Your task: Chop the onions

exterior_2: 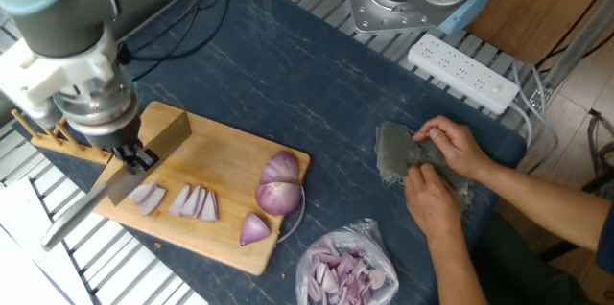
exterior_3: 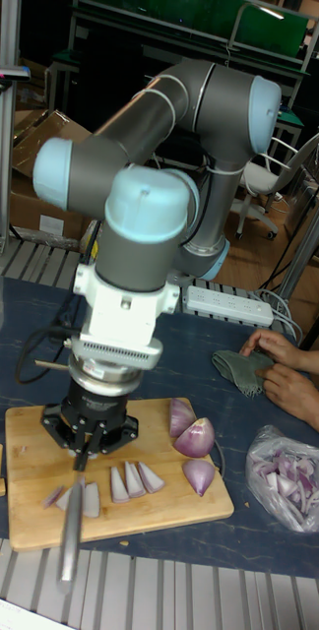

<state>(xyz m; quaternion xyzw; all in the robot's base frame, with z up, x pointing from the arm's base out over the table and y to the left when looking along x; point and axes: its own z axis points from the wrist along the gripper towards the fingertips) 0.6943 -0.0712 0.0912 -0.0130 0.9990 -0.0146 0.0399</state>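
Onions [exterior_2: 279, 185] lie on the cutting board [exterior_2: 221, 152] at the table's front-left edge: slices toward its left end, bigger pieces at its right. The jaws are clenched on the knife [exterior_2: 106, 190].

You are working in a robotics lab or workshop, not a kitchen. The table [exterior_2: 288, 84] is a slatted aluminium frame draped with a dark blue marbled sheet, and a white power strip [exterior_2: 463, 72] lies at its far right edge beside the bolted metal base [exterior_2: 384, 3] of the robot arm. Loose black cables [exterior_2: 182, 36] trail across the covering. In the tall view, cardboard boxes [exterior_3: 27, 148] are stacked on the left behind the arm [exterior_3: 169, 128], a swivel office chair [exterior_3: 263, 182] stands on the right, and dark metal shelving [exterior_3: 159, 39] runs along the far wall, though that background is dim and you may find its details hard to read.
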